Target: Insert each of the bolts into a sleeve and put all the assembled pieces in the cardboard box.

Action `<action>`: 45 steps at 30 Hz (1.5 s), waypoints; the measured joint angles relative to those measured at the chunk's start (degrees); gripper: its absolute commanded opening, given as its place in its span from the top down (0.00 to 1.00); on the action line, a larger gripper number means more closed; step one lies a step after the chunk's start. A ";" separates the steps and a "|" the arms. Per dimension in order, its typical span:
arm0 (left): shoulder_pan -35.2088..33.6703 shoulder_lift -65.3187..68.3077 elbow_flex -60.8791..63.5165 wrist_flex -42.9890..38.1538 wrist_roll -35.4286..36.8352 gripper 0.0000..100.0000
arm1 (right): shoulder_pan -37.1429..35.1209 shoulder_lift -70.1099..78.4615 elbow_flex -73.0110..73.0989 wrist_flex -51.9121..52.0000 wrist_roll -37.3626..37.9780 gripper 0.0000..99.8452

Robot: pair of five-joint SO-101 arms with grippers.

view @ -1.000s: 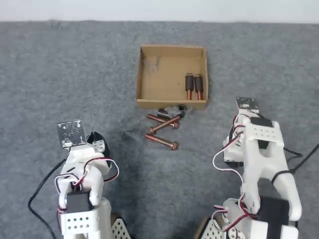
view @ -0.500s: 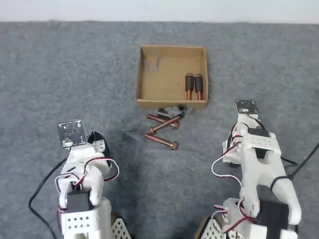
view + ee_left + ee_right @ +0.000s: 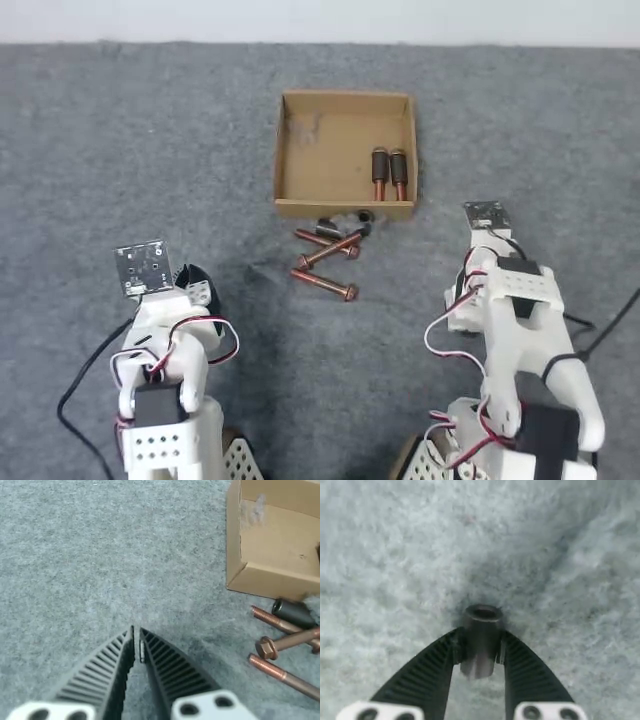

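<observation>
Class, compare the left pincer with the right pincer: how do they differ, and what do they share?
The left pincer is shut on nothing, its fingers nearly touching; the right pincer is part open around a dark sleeve, not yet closed on it. The left pincer has loose bolts and the cardboard box ahead of it; the right pincer faces carpet. Both have black ribbed fingers.
</observation>
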 measured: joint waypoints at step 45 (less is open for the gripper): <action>-0.18 22.68 -39.47 16.79 -8.26 0.99 | 3.43 0.00 0.26 0.18 1.23 0.99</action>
